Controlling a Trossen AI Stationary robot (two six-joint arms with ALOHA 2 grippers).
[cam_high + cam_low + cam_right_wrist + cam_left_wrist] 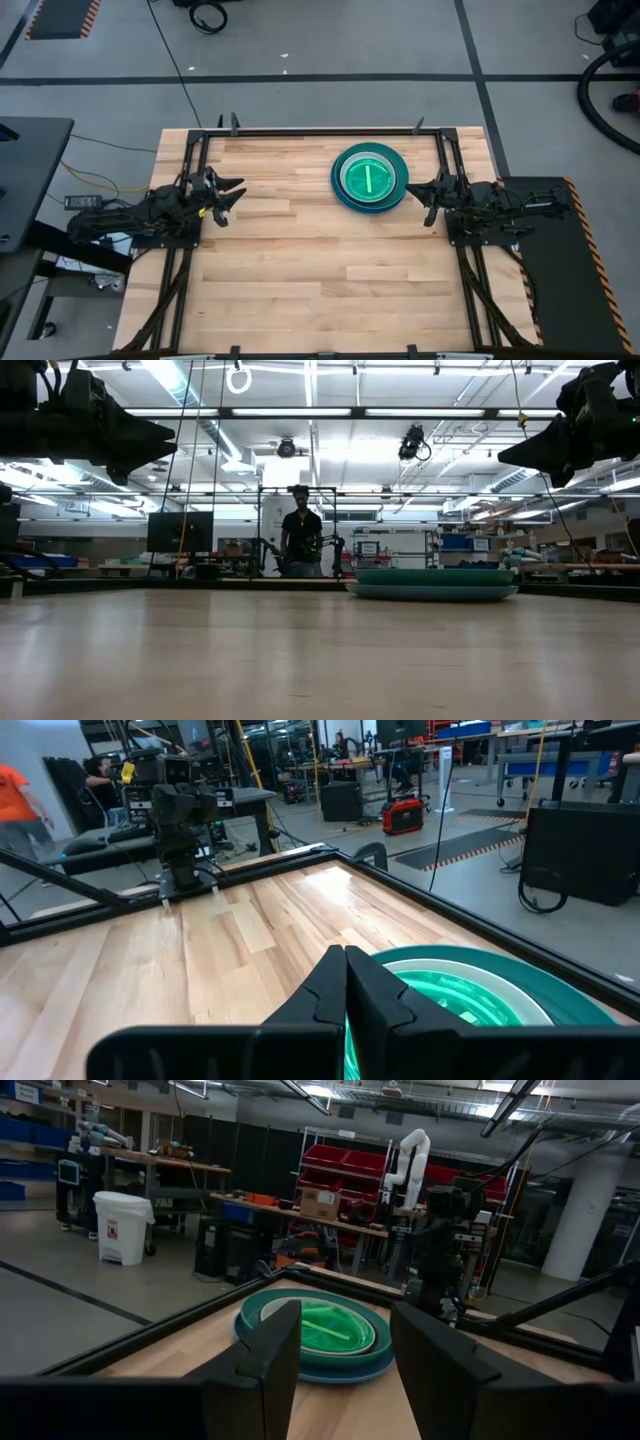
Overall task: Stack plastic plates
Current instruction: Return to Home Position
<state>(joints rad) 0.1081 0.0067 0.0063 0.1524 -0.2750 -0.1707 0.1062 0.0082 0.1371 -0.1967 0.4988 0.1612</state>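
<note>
High view: plates (370, 178) stacked; we judge we're homing, left gripper (236, 192) spread, right gripper (414, 188) pressed together; next needs only parking.

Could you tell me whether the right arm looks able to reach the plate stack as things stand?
Probably yes: the right gripper, shut, hangs raised right beside the plate stack, and nothing stands between them on the table.

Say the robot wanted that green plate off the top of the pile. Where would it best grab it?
The green plate lies flat, nested in wider plates, so fingers should probably come from above and pinch its rim, not slide underneath. The edge nearest the right gripper, parked just beside the pile, looks handiest.
</note>
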